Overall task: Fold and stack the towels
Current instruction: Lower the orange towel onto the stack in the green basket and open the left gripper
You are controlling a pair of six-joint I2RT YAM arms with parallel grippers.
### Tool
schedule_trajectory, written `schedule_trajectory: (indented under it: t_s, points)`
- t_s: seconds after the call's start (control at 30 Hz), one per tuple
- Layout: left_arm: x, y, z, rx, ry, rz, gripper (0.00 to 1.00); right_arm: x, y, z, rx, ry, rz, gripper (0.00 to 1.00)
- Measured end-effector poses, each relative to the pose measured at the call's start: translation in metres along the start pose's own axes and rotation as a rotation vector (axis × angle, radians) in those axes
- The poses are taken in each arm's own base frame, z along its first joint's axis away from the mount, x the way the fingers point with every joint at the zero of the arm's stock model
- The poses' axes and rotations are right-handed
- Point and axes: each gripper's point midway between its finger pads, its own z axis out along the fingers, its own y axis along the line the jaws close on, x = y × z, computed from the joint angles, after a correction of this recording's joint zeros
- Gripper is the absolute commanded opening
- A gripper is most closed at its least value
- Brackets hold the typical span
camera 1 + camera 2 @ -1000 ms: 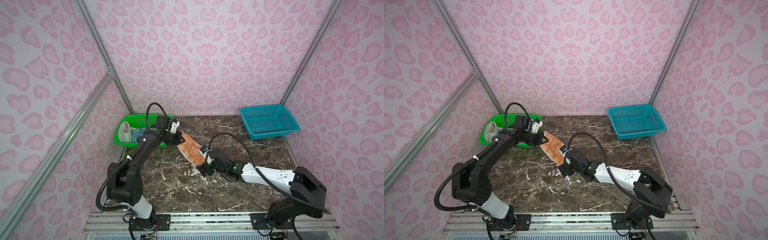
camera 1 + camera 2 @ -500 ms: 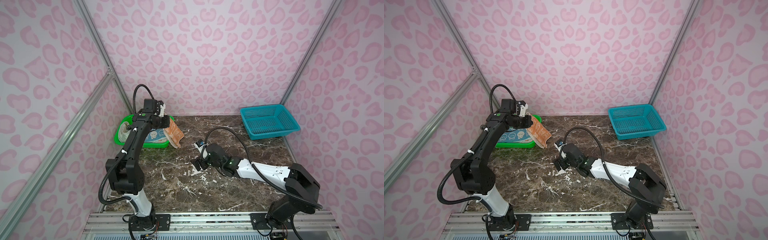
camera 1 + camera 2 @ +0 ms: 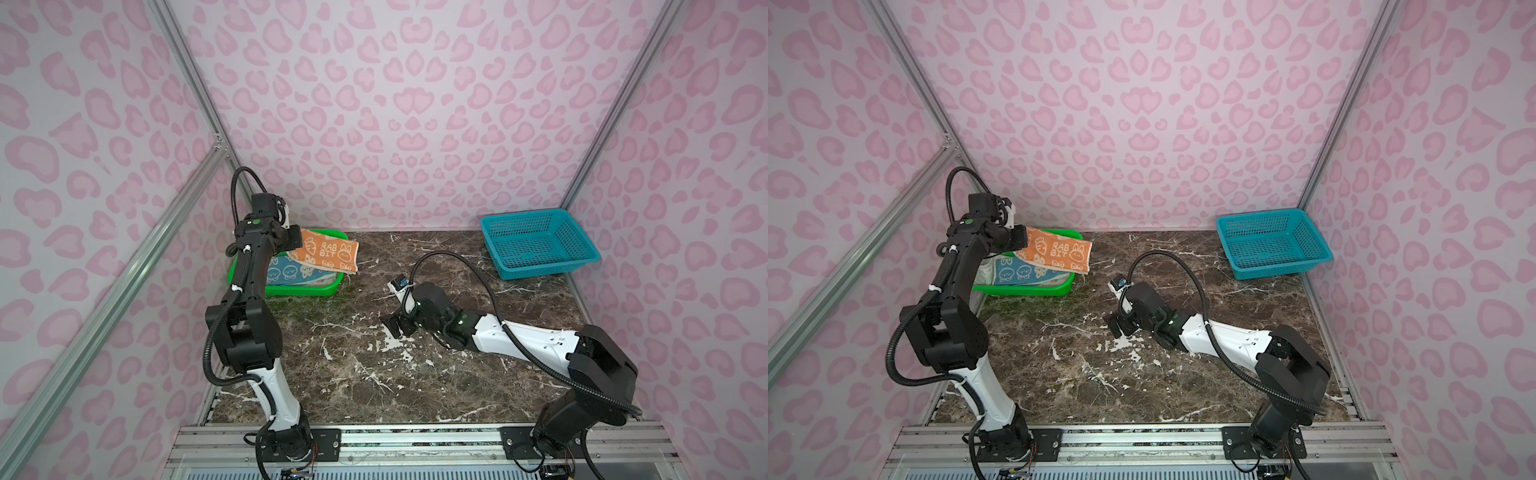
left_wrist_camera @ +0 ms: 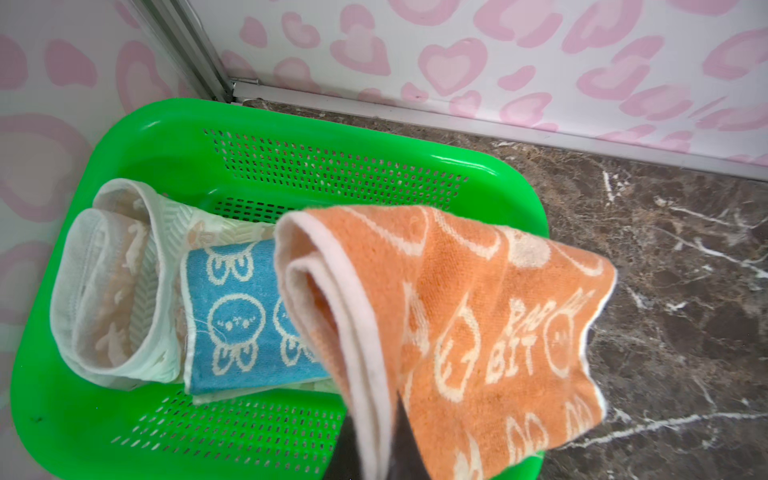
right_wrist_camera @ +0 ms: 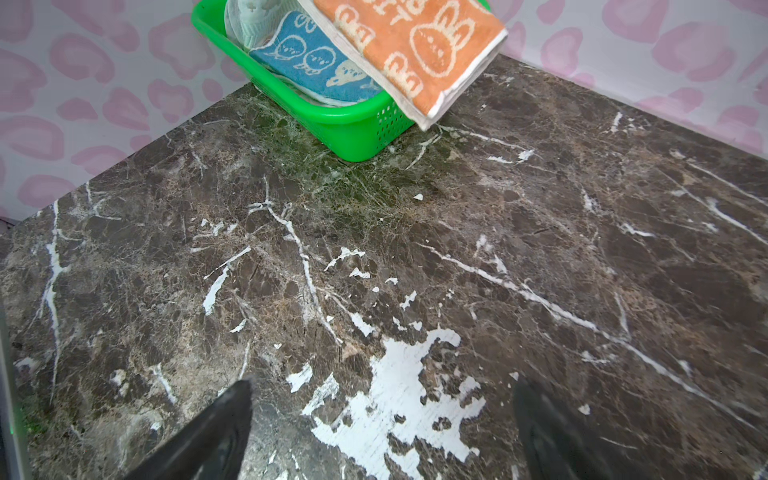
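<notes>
The folded orange "RABBIT" towel [image 3: 330, 253] [image 3: 1059, 252] [image 4: 457, 324] [image 5: 409, 50] is pinched at one end by my left gripper [image 3: 297, 237] [image 3: 1021, 237] [image 4: 374, 440], which is shut on it above the green basket [image 3: 299, 289] [image 3: 1025, 290] [image 4: 332, 137] [image 5: 332, 124]. Its free end sticks out past the basket's rim. Inside the basket the folded blue towel [image 3: 286, 270] [image 3: 1017, 272] [image 4: 241, 316] [image 5: 307, 58] lies on the white towel [image 4: 120, 282]. My right gripper [image 3: 397, 326] [image 3: 1119, 326] [image 5: 382, 436] is open and empty, low over the marble table's middle.
An empty blue mesh basket [image 3: 536, 245] [image 3: 1271, 243] sits at the back right corner. The green basket is in the back left corner against the pink walls. The marble table [image 5: 415, 249] stretches bare between the two arms.
My left gripper has carried the orange towel from the table's middle up and back left to over the green basket. The right gripper stayed open near the middle.
</notes>
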Motion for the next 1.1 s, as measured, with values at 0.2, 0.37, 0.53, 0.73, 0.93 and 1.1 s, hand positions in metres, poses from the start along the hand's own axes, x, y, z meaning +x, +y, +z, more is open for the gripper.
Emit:
schedule_trajectory:
  t_s: [0.2, 0.37, 0.53, 0.73, 0.93, 1.1]
  points:
    - [0.015, 0.028, 0.028, -0.073, 0.064, 0.019, 0.03, 0.007, -0.002, 0.006, 0.004, 0.032, 0.001, 0.98]
    - [0.034, 0.049, 0.055, -0.131, 0.134, 0.018, 0.03, 0.007, -0.002, 0.011, -0.003, 0.049, 0.003, 0.98]
    - [0.040, 0.060, 0.072, -0.157, 0.154, 0.020, 0.27, 0.008, -0.002, 0.016, -0.005, 0.067, 0.005, 0.98]
    - [0.035, 0.068, 0.074, -0.197, 0.139, -0.002, 0.66, 0.007, -0.002, 0.019, -0.009, 0.071, 0.005, 0.98]
    - [0.037, 0.069, 0.072, -0.204, 0.123, -0.036, 0.78, 0.009, -0.001, 0.019, -0.011, 0.079, 0.004, 0.98]
    - [0.020, 0.064, 0.044, -0.196, 0.041, -0.072, 1.00, 0.010, -0.001, 0.018, -0.012, 0.079, 0.001, 0.98]
